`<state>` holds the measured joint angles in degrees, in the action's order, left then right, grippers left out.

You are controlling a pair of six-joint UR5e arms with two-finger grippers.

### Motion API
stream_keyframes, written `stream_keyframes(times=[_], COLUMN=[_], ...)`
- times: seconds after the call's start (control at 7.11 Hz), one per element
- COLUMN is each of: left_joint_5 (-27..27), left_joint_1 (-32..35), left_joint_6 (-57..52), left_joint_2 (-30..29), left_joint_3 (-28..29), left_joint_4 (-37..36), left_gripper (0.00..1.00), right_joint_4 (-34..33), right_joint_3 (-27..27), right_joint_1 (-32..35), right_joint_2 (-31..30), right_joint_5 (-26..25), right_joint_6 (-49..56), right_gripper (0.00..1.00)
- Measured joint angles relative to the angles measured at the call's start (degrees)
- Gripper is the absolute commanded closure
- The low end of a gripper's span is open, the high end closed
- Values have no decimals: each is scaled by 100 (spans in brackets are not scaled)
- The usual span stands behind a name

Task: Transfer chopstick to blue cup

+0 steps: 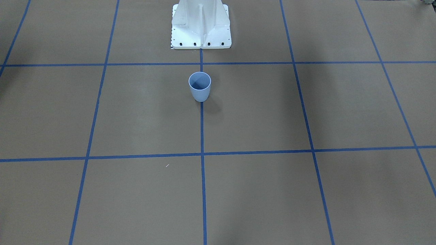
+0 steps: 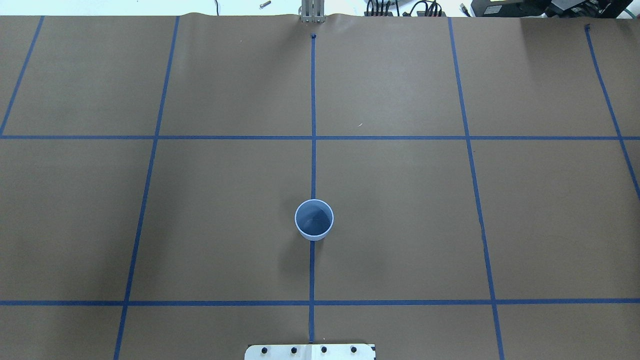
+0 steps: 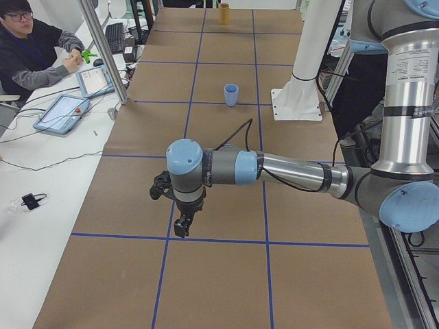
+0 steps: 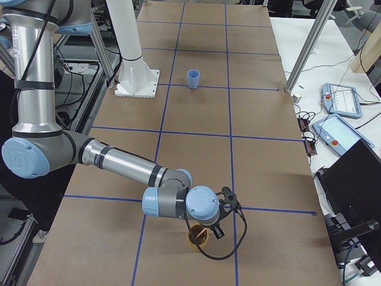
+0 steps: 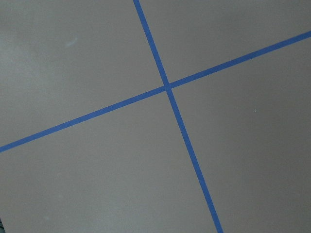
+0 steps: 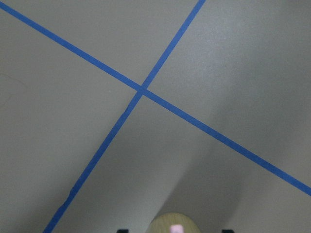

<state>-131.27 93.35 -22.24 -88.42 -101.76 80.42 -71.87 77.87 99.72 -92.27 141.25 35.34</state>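
Observation:
The blue cup (image 1: pixel 200 86) stands upright and empty on the centre tape line near the robot base; it also shows in the overhead view (image 2: pixel 314 219). A pale-pink chopstick end (image 6: pixel 176 228) sticks up from a tan wooden cup (image 6: pixel 167 223) at the bottom edge of the right wrist view. My right gripper (image 4: pixel 213 229) hovers just over that wooden cup (image 4: pixel 196 243), far from the blue cup (image 4: pixel 193 78). Its dark fingertips (image 6: pixel 123 230) stand apart on either side of the stick. My left gripper (image 3: pixel 182 223) hangs above bare table, and I cannot tell if it is open or shut.
The white robot base (image 1: pixel 201 27) stands behind the blue cup. Blue tape lines grid the brown table (image 2: pixel 400 200). A person (image 3: pixel 27 48) sits by tablets (image 3: pixel 62 113) on the side table. Metal posts (image 3: pixel 103 48) stand along the table's far edge.

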Motion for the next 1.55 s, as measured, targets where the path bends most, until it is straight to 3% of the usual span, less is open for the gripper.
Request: stream_keyframes(times=[0.56, 0.7, 0.84, 0.98, 1.12, 1.55], left_joint_5=[-4, -4, -4, -4, -4, 0], left_joint_1=[-1, -1, -1, -1, -1, -1], left_joint_6=[0, 0, 0, 0, 0, 2], left_joint_2=[0, 0, 0, 0, 0, -4], left_joint_3=[-1, -1, -1, -1, -1, 0], left_joint_4=[0, 0, 0, 0, 0, 0], left_gripper=[1, 1, 1, 1, 1, 1], right_joint_4=[239, 247, 250, 252, 252, 252], right_joint_3=[-18, -18, -18, -18, -18, -9], right_joint_1=[-31, -53, -76, -92, -97, -107], right_joint_2=[32, 38, 41, 42, 41, 39], right_joint_5=[-42, -35, -25, -19, -14, -10], right_joint_6=[-34, -35, -38, -40, -38, -36], right_gripper=[45, 50, 60, 83, 97, 100])
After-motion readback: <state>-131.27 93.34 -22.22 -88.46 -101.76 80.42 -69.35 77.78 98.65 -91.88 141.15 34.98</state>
